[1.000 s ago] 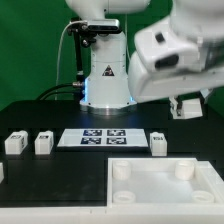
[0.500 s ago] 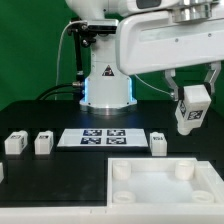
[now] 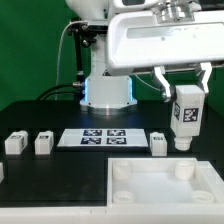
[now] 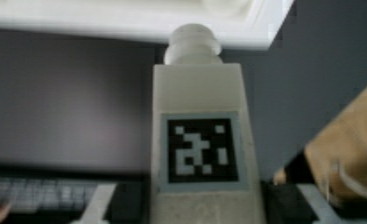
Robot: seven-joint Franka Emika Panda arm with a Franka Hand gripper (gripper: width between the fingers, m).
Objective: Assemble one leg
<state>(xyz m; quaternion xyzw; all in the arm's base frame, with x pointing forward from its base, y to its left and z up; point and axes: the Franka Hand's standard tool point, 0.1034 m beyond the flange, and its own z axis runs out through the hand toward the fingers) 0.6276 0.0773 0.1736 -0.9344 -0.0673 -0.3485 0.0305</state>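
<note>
The exterior view is brightly and evenly lit; white parts are nearly washed out against the dark bench (image 3: 45,180), and a bluish glow is seen on the arm base (image 3: 88,95) behind the fingers (image 3: 161,82). The wrist view is blurred: the leg (image 4: 201,110) held between the fingers is softened, and everything beyond it is smeared.

Four legs (image 3: 43,143): three on table (image 3: 60,168), one leg (image 3: 186,112) aloft. One tray (image 3: 150,187). One marker board (image 3: 103,137), four tags.
</note>
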